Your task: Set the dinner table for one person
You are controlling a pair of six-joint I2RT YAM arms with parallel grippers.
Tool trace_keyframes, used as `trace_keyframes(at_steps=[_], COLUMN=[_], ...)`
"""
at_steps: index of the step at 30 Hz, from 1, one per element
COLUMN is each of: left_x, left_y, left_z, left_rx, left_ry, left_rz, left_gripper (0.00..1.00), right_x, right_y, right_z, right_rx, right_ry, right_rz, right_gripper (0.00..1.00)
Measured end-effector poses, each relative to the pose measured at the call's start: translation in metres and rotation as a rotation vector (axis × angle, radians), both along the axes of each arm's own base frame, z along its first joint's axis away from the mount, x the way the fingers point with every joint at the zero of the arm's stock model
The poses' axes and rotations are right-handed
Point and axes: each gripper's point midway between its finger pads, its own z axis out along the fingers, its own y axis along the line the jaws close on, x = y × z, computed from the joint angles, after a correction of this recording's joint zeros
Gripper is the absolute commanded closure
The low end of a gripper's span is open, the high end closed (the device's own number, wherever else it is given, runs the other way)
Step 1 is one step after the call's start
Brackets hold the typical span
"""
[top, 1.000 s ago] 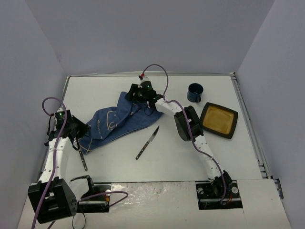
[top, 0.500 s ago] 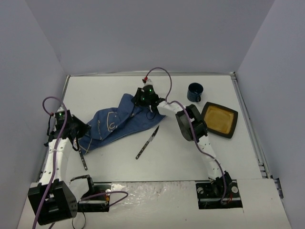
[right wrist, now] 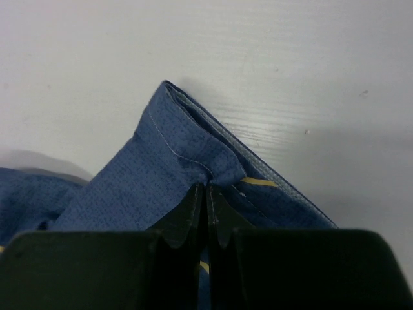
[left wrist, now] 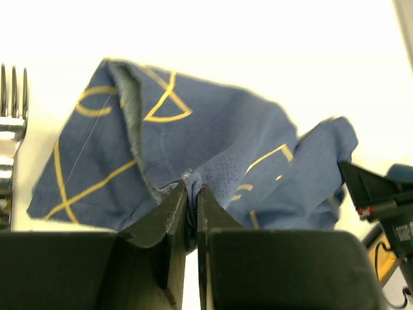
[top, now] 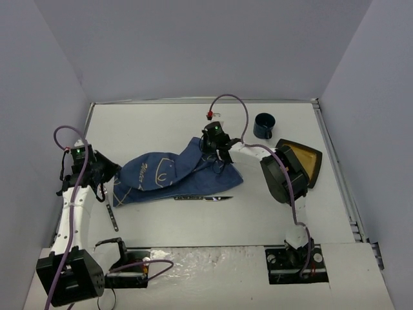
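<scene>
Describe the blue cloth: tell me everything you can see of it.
The cloth is dark blue woven fabric with thin yellow line drawings and a stitched hem. It lies rumpled and creased on the white table, drawn out between the two arms. The left gripper is shut on a folded edge at its left end, the right gripper on a hemmed corner at its far right. A knife lies along its near edge.
</scene>
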Motion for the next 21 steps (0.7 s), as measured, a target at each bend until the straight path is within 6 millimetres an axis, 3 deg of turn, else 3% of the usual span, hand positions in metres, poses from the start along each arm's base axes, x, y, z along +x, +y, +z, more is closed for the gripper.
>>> trace_keyframes(at_steps=[14, 17, 21], left_x=[0.052, 0.063, 0.068], left_y=[0.028, 0.036, 0.040], left_z=[0.130, 0.174, 0.238], left_rx=[0.087, 0.108, 0.136], left_ry=[-0.240, -0.323, -0.447], left_rz=[0.064, 0.085, 0.105], left_gripper=[1.00, 1.00, 1.00], right_x=[0.015, 0.010, 0.002], right_y=[-0.026, -0.036, -0.049], right_z=[0.162, 0.202, 0.272], right_rx=[0.006, 0.009, 0.031], right_ry=[-0.250, -0.315, -0.440], right_rz=[0.017, 0.009, -0.005], right_gripper=[1.00, 1.00, 1.00])
